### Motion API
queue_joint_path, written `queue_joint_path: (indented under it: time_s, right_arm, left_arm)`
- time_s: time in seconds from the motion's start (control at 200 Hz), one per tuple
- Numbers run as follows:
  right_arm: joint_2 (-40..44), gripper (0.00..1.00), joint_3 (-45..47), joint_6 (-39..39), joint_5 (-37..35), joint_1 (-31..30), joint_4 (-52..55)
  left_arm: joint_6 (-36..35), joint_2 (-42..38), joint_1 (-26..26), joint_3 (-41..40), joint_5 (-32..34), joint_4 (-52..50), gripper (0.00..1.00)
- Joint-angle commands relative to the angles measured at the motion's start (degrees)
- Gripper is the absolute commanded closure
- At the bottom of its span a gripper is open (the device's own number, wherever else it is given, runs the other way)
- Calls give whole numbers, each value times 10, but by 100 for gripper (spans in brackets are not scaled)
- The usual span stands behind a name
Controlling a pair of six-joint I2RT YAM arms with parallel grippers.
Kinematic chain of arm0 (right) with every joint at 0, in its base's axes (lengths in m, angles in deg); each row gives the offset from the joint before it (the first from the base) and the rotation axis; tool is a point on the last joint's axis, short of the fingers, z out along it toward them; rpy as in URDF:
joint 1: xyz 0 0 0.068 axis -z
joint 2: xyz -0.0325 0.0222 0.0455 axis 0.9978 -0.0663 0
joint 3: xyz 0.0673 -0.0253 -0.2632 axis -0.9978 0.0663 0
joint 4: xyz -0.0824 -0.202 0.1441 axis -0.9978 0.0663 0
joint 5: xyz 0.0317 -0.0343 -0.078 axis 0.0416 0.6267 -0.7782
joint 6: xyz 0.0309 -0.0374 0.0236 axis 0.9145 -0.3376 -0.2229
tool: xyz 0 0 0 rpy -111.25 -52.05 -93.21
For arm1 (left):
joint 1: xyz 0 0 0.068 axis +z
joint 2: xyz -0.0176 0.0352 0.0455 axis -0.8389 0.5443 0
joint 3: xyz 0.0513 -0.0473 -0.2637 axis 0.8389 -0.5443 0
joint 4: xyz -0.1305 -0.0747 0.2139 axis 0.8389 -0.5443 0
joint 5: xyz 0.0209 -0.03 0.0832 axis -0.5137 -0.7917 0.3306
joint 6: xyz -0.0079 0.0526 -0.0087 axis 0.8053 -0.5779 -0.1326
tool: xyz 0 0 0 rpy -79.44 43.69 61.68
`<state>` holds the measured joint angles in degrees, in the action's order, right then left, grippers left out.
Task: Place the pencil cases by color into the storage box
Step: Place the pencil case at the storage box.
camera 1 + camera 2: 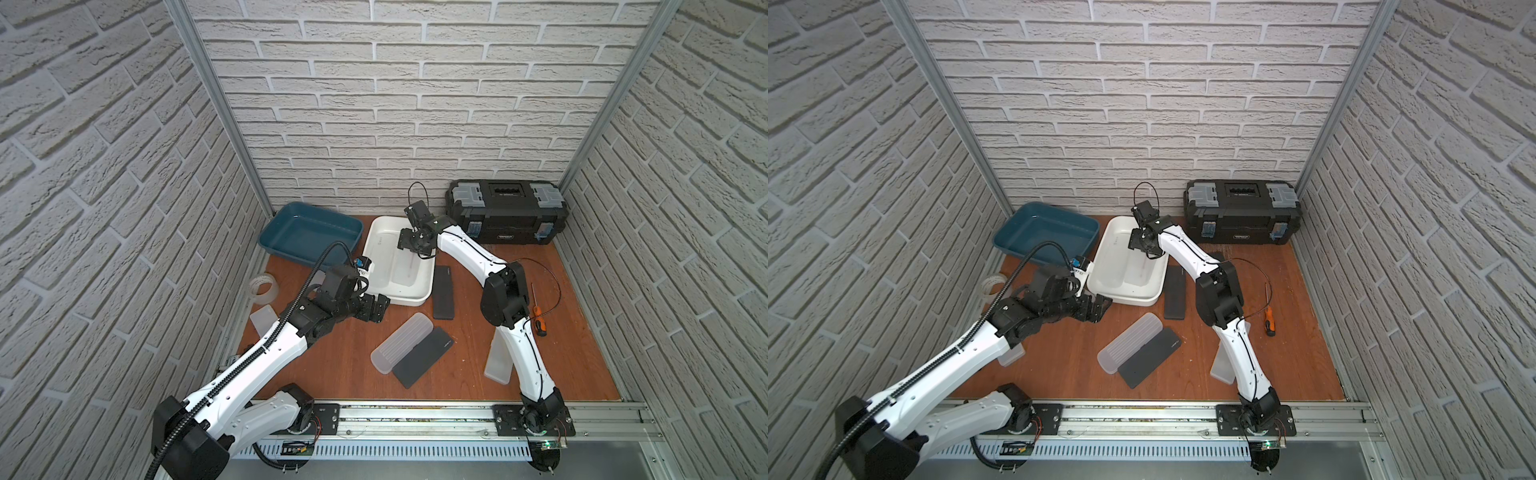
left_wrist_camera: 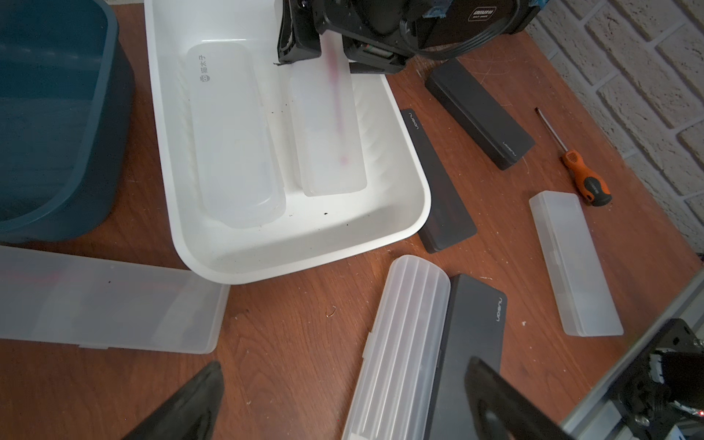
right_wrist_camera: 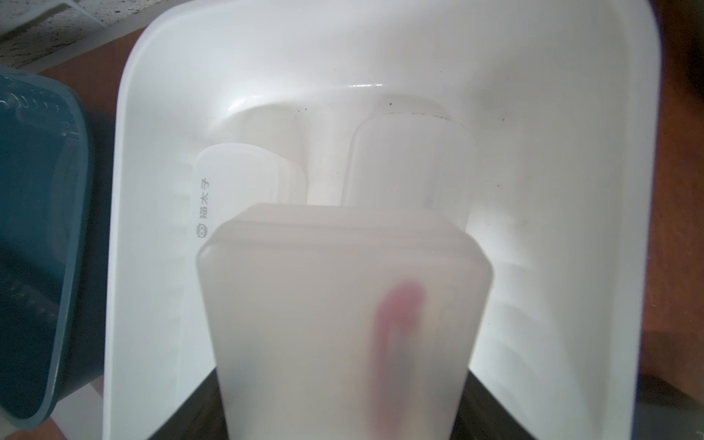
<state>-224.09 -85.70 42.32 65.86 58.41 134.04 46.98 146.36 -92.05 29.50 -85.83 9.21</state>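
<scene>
- Bench (image 1: 332, 374): brown wood top carrying everything. Clock is read from the top views, w/ 12 = back wall.
- Toolbox (image 1: 507, 212): black w/ grey latches, sitting lid-up at 1 o'clock against the back wall.
- Teal storage box (image 1: 307, 232): sitting in the 10 o'clock corner.
- White storage box (image 1: 399, 297): sitting at 12 o'clock, just beside the teal one. A printed frosted case (image 2: 232, 141) is lying flat inside, along its 9 o'clock wall.
- Pink-streaked frosted case (image 3: 343, 324): sloping down into the white box's 1 o'clock part. Cannot tell if its lower end is touching the box floor.
- Ribbed frosted case (image 1: 401, 348): lying nr bench ctr toward 6 o'clock, w/ the middle black case (image 1: 424, 357) touching its long side at 4 o'clock.
- Bin-side black case (image 1: 444, 293): lying just beside the white box's 3 o'clock wall. The far black case (image 2: 480, 114) is lying btwn it and the toolbox.
- Right frosted case (image 1: 498, 365): lying at 4 o'clock, partly hidden behind the right arm.
- Left frosted case (image 1: 262, 318): lying at 8 o'clock, partly under the left arm.
- Left end effector (image 1: 383, 309): jaws standing wide apart, gripping nothing, hovering nr the white box's 7 o'clock corner.
- Right end effector (image 1: 409, 245): clamping one end of the pink-streaked frosted case above the white box.
- Tape roll (image 1: 263, 287): clear, sitting at 9 o'clock.
- Screwdriver (image 1: 539, 322): orange-and-black handle, lying at 3 o'clock.
</scene>
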Motion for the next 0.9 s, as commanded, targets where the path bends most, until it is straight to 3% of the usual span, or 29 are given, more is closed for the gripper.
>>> queue_joint_path:
  time_s: [0.0,0.13,0.895]
  right_arm:
    - [-22,35,-57,-6,-8,5,-4]
    - [-54,34,-90,-12,1,7,10]
    - [-78,31,-86,-12,-10,22,11]
  left_arm:
    - [8,-2,6,2,-4,17,2]
    - [13,-6,6,-7,-5,22,2]
    - [14,-17,10,-10,0,25,2]
